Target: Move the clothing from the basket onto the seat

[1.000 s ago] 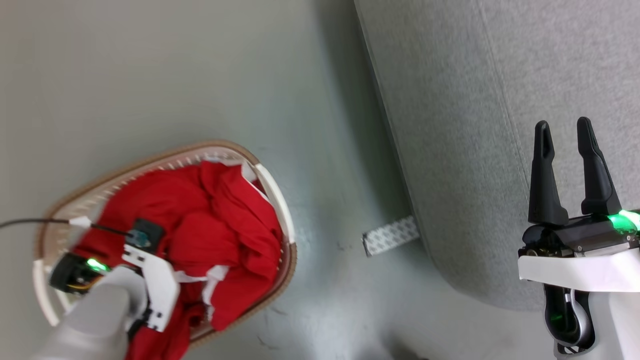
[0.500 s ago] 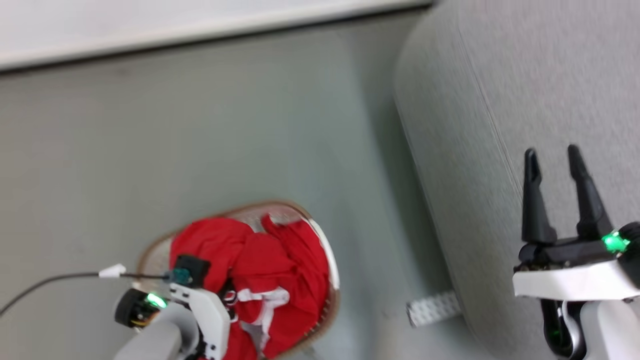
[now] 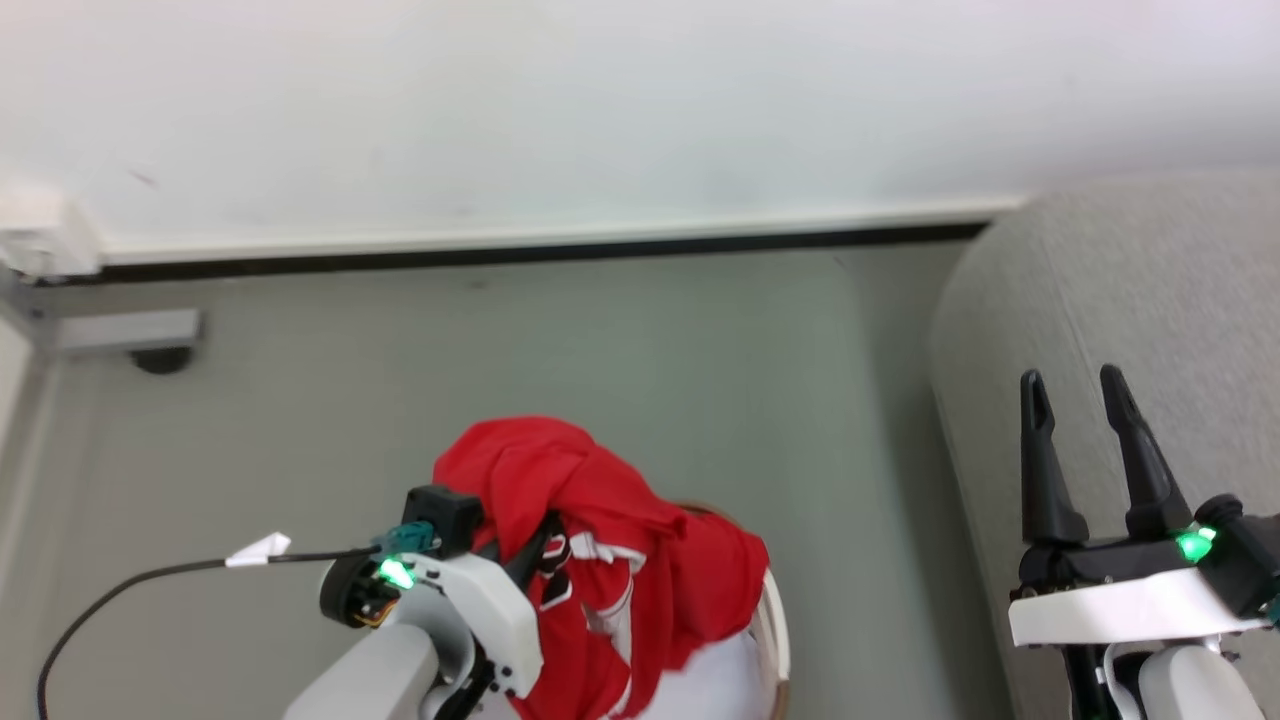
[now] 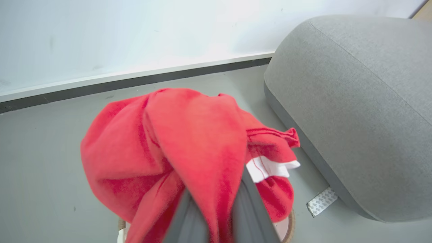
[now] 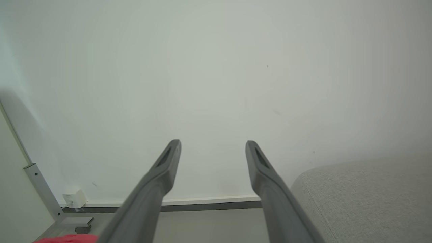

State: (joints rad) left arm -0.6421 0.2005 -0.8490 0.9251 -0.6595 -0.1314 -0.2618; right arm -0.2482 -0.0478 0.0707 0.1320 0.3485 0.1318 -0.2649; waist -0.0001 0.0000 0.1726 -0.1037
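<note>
The red clothing [image 3: 610,530] with white trim hangs in a bunch from my left gripper [image 3: 530,555], lifted above the basket. In the left wrist view the clothing [image 4: 175,141] drapes over both fingers [image 4: 251,209], which are shut on it, and their tips are hidden by fabric. Only a piece of the basket rim [image 3: 777,630] shows under the cloth, with its brown edge [image 4: 291,221] low in the left wrist view. The light grey seat [image 3: 1150,290] lies to the right. My right gripper [image 3: 1078,385] stands open and empty over the seat's near edge.
A white wall with a dark baseboard [image 3: 560,250] runs behind the grey floor. A metal leg and foot [image 3: 130,335] stand at the far left. A patterned white strip [image 4: 321,201] lies on the floor at the seat's base [image 4: 354,101]. A black cable [image 3: 150,580] trails from my left wrist.
The head camera has tilted up, bringing the wall into view. My left gripper has risen out of the basket with the red clothing held in it. The right gripper stays open.
</note>
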